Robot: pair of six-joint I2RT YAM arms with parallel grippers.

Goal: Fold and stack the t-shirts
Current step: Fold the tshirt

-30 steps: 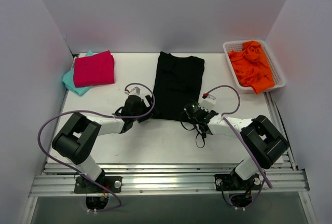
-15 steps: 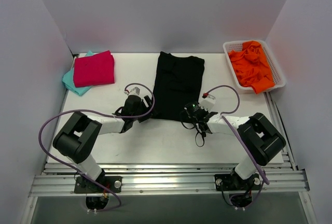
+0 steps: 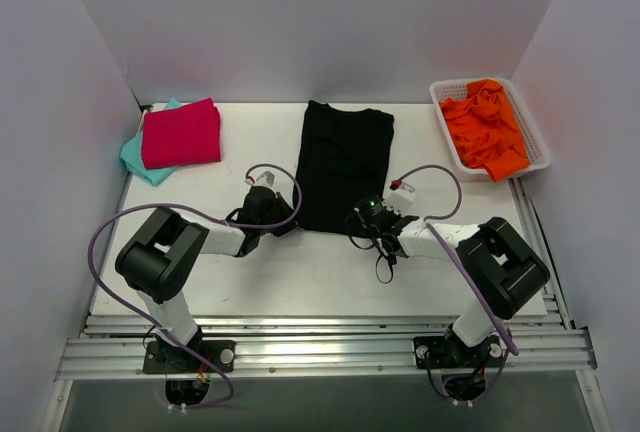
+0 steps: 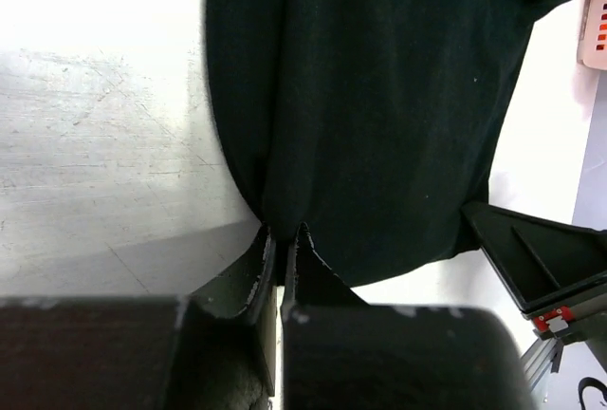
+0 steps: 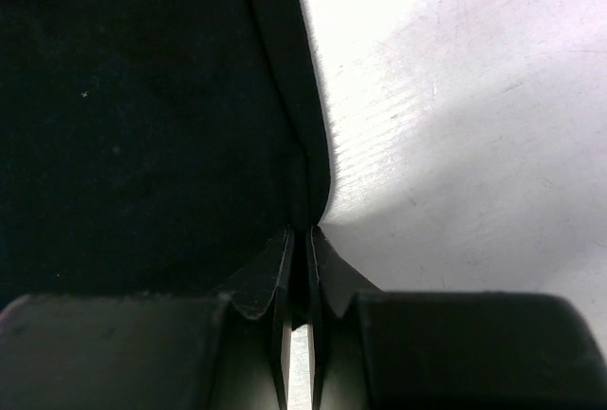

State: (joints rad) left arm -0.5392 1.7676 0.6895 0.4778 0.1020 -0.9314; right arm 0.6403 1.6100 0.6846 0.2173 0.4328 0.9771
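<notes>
A: Whereabouts of the black t-shirt (image 3: pixel 343 164)?
B: Flat on the desk (image 3: pixel 320 272), about mid-width, folded into a long narrow strip running from close to the back wall toward the arms. Near hem just ahead of both wrists.
A: And the left pincer (image 4: pixel 282 234)?
B: Down at the near left corner of that hem, pinched together on the cloth edge, with a small ridge of fabric gathered right at the tips.
A: Right pincer (image 5: pixel 302 234)?
B: Same story at the near right corner: closed tight on the folded side edge, bare desk just to its right.
A: Room either side?
B: Plenty. Bare desk left of the strip as far as the pink t-shirt (image 3: pixel 181 132), folded and lying on the teal t-shirt (image 3: pixel 135 160) in the far left corner, well apart from the black one. Bare desk on the right too, up to the white basket (image 3: pixel 540 147) of orange cloth (image 3: pixel 485 127) at the far right edge. Wide bare band between the hem and the arm bases.
</notes>
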